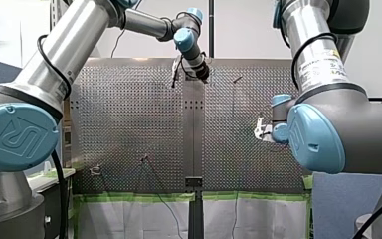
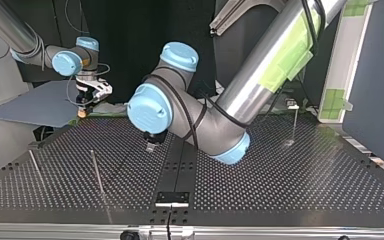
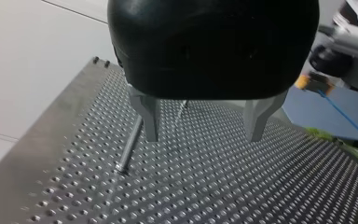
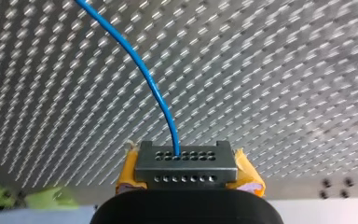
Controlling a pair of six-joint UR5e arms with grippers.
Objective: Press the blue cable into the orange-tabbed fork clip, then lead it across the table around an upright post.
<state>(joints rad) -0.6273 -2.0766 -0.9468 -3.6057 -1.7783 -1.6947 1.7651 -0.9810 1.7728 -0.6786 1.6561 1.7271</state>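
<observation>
Perf. table [image 2: 290, 185] w/ green tape [image 1: 129, 197] along its edge, grey sheet [image 2: 35, 106] just beside far corner.

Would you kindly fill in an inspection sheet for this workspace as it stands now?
Surface: perforated metal table, bare metal.
Job's things: blue cable leads from my right end effector out over the table; upright posts stand at the top view's left, with another near its right; orange-tabbed fork clip not made out.
Clutter: nothing seen.
Grippers: my right end effector is shut on the blue cable, yellow pads showing; my left end effector is open and empty, above the table beside a post.
Cables: a black cable loops along my left arm.
Surroundings: green tape along the table's edge in the front view.
</observation>
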